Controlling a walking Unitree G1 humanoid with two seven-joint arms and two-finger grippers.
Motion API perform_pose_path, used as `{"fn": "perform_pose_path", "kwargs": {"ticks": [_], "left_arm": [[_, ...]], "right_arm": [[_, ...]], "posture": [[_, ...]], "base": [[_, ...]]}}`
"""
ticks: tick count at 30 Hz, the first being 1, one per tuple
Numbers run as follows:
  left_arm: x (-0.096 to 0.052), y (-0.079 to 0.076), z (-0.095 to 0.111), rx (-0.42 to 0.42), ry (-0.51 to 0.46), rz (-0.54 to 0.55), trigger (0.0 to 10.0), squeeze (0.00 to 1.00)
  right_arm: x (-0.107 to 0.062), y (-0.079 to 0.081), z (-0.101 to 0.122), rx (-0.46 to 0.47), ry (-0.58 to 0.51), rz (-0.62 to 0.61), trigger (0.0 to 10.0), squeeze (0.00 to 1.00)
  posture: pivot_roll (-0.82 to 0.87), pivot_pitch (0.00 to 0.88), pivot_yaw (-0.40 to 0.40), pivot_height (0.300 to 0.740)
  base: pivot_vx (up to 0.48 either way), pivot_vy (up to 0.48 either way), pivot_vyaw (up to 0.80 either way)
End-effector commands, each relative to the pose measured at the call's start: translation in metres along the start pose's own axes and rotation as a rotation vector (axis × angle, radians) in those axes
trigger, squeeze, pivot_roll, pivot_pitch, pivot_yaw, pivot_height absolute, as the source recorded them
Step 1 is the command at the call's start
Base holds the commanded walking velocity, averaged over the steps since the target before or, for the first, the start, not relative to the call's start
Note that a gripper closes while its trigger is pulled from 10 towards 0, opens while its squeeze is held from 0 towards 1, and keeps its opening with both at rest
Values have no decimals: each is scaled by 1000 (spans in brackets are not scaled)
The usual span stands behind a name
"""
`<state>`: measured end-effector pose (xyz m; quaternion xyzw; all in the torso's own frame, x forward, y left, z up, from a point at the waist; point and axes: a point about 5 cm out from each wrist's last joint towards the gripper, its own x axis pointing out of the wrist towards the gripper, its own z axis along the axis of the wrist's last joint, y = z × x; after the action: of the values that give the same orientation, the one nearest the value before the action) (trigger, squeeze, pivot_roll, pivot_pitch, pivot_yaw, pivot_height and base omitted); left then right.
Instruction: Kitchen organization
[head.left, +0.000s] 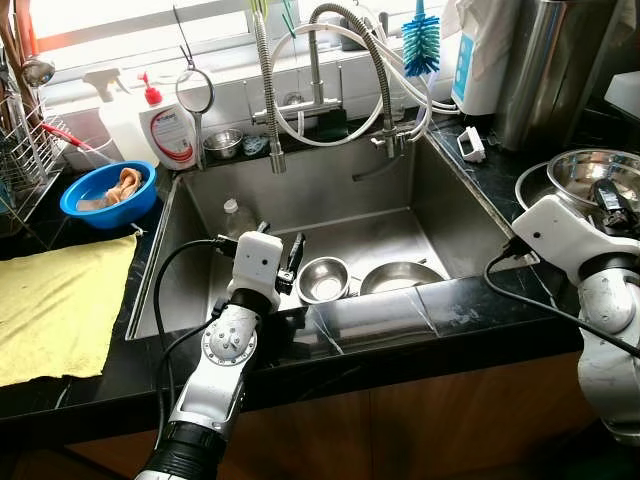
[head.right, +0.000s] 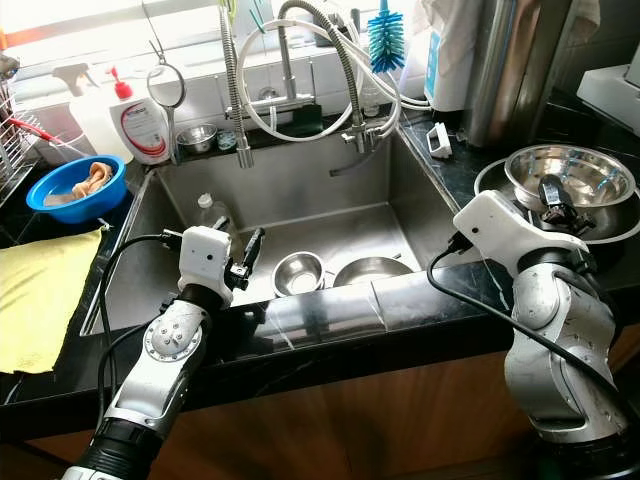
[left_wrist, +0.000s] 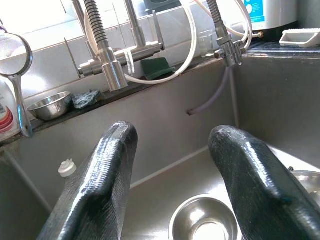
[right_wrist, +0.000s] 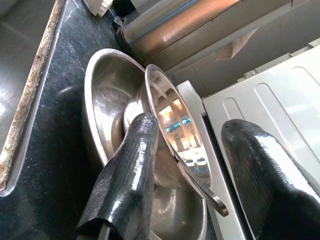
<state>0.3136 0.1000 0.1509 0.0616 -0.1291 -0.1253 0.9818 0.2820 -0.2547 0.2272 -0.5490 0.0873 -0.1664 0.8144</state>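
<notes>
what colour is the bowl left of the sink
Blue bowl, with a cloth inside; clearest in the left eye view.

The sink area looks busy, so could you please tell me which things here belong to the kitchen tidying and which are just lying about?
In play:
- left gripper, open over the sink
- small steel bowl and flat steel dish in the sink
- right gripper, open at the stacked steel bowls on the counter

Lying about:
- blue bowl
- yellow cloth
- soap bottle
- bottle brush

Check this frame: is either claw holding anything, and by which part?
Neither holds anything. The left claw is open above the small steel bowl; the right claw straddles the upper steel bowl's rim, open.
</notes>
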Motion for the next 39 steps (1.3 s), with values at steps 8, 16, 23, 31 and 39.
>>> {"fn": "perform_pose_path", "kwargs": {"ticks": [8,16,23,31,39], "left_arm": [[0,5,-1,16,15,7,10000,0],[0,5,-2,15,15,8,10000,0],[0,4,-2,14,14,8,10000,0],[0,5,-2,15,15,8,10000,0],[1,4,-2,15,15,7,10000,0]], "right_arm": [[2,-8,-10,-2,53,-31,10000,0],[3,-13,-16,18,83,-55,10000,0],[3,-15,-13,45,73,-69,10000,0],[2,-12,-10,58,54,-58,0,0],[2,-11,-7,71,38,-51,0,0]], "posture": [[-235,0,152,740],[-234,0,149,740],[-236,0,150,740],[-237,0,150,740],[-237,0,150,740]], "base": [[0,0,0],[0,0,0],[0,0,0],[0,0,0],[0,0,0]]}}
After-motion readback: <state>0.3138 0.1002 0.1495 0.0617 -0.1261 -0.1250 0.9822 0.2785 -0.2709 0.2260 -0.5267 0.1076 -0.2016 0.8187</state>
